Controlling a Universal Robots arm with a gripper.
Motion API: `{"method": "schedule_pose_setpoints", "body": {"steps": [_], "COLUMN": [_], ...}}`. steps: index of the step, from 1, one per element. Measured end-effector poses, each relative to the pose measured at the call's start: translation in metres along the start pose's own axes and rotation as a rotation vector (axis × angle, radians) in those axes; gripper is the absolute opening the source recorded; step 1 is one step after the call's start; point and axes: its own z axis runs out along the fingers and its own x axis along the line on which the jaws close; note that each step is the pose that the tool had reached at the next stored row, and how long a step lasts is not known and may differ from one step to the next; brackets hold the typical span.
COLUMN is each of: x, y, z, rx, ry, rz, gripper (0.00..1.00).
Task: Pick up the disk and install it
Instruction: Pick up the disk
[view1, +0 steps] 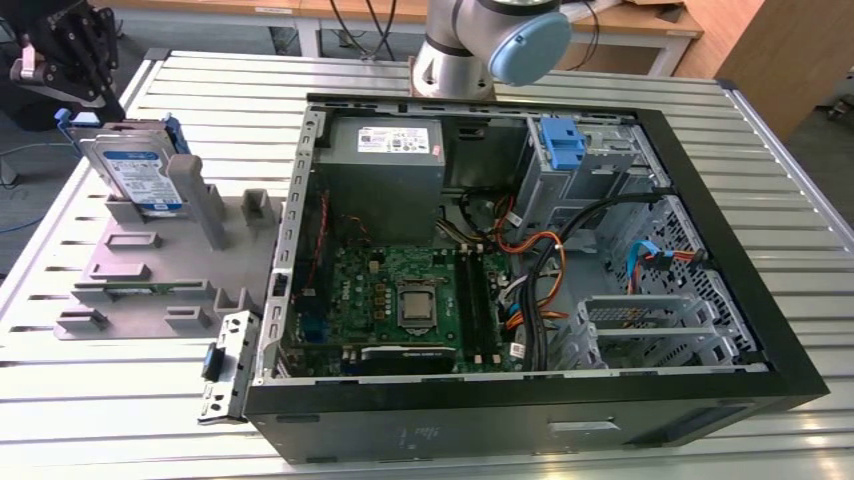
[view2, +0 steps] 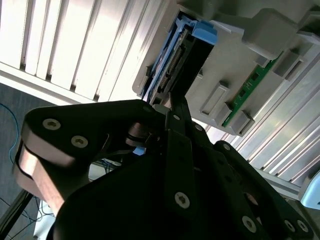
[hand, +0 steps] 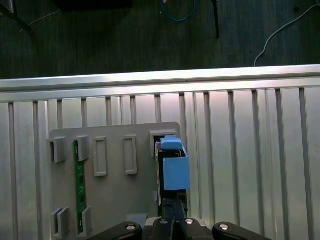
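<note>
The disk (view1: 134, 165) stands on edge in a slot of the grey holder (view1: 147, 270) at the exterior view's left, silver with a white-and-blue label and a blue carrier frame. My gripper (view1: 88, 98) hangs just above its top edge, apart from it. In the first wrist view the disk's blue carrier (hand: 175, 167) sits straight ahead of the gripper (hand: 172, 217). The second wrist view shows the fingers (view2: 176, 107) drawn together to a point, holding nothing, close to the disk's edge (view2: 172, 65).
An open computer case (view1: 534, 400) lies on the slatted metal table (view1: 747, 140), with a motherboard (view1: 400, 300), a grey power supply (view1: 383, 160) and a drive bay with a blue latch (view1: 566, 145). A green board (hand: 77, 190) stands in the holder. The arm's base (view1: 461, 50) stands behind the case.
</note>
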Motion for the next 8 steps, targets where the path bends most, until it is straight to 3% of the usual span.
{"method": "schedule_pose_setpoints", "body": {"steps": [5, 8], "x": [0.0000, 0.0000], "y": [-0.0001, -0.0001], "z": [0.0000, 0.0000], "rx": [0.0000, 0.0000], "ry": [0.0000, 0.0000], "rz": [0.000, 0.000], "gripper": [0.11, 0.29]}}
